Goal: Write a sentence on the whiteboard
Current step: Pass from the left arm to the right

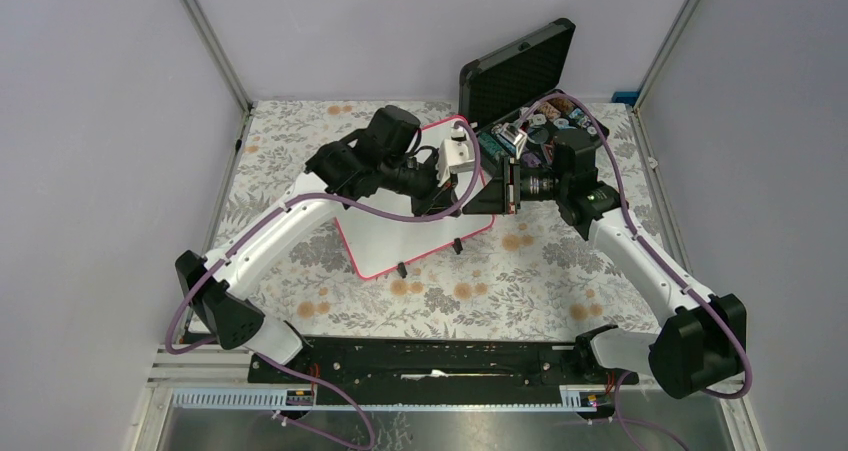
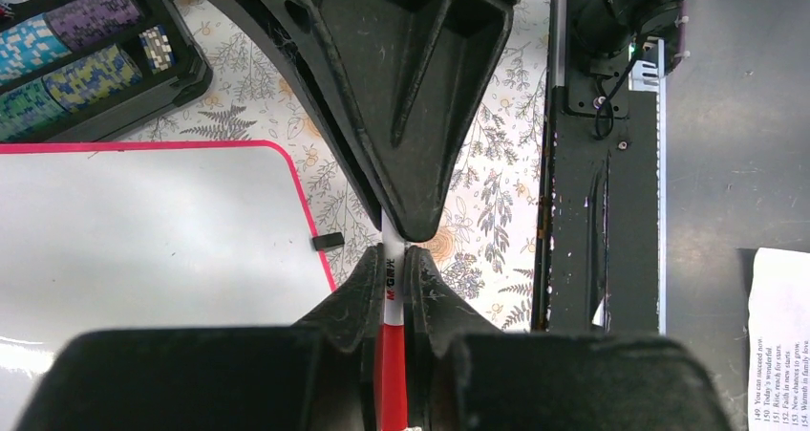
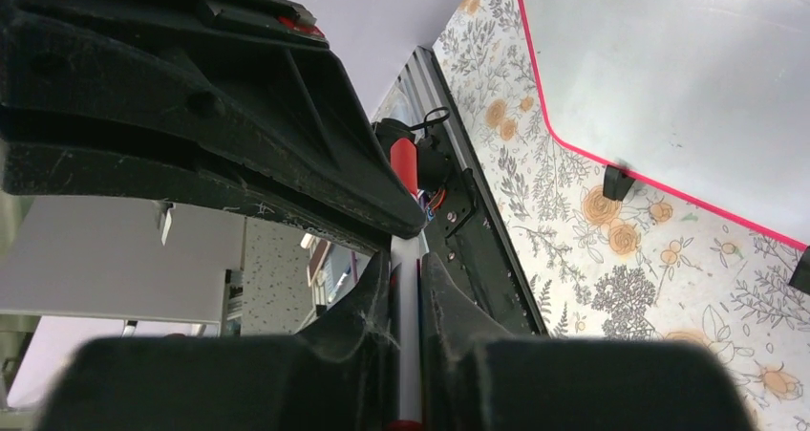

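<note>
Whiteboard [image 1: 400, 239] partly hidden under arms [image 1: 300, 206] | left hand [image 2: 392, 257], right hand [image 3: 406, 261] both clamp marker [image 2: 389, 355]

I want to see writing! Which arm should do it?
Probably left: left gripper and right gripper both clamp the marker, but the left arm reaches over the whiteboard; the right is beside it.

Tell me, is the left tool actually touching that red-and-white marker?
Touching. The left wrist view shows the left tool pinching the marker tightly from both sides, no gap.

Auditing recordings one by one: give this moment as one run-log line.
left hand shut on marker | right hand shut on marker | whiteboard blank where visible | sentence not started
</note>
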{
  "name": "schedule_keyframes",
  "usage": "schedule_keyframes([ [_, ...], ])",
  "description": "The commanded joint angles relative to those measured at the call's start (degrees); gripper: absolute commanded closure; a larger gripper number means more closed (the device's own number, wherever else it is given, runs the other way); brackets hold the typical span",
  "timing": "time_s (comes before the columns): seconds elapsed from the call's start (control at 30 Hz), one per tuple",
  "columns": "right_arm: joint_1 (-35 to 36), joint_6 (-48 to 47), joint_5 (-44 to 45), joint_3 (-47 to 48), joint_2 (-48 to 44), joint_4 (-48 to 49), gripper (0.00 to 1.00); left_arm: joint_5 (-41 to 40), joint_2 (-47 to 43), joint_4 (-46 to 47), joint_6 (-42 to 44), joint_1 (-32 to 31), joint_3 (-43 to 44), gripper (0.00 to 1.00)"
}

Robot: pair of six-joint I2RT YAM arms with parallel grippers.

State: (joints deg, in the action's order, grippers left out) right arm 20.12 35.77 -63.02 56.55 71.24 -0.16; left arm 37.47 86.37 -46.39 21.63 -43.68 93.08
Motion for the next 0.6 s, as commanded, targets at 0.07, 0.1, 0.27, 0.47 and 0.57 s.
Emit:
schedule_keyframes([
  [0.07,0.4,-0.6,0.3,1.9,-0.1,0.5,1.00,-0.9,-0.3,1.2,1.3,-0.6,3.3,0.87],
  [0.1,0.4,-1.1,0.6,2.2,-0.1,-1.2,1.00,-1.8,-0.5,0.3,1.8,-0.5,3.6,0.73],
  [0.27,-0.1,-1.8,0.7,3.1,-0.1,-2.2,1.00,-4.2,-3.1,-1.9,3.7,0.5,2.1,0.44],
  [0.47,0.0,0.6,-0.9,2.7,-0.5,0.6,1.00,-6.4,-5.1,-0.6,3.0,0.9,-2.1,0.39],
  [0.57,0.0,1.3,-1.8,2.3,-0.8,2.3,1.00,-8.4,-5.3,0.6,2.2,1.2,-3.3,0.44],
])
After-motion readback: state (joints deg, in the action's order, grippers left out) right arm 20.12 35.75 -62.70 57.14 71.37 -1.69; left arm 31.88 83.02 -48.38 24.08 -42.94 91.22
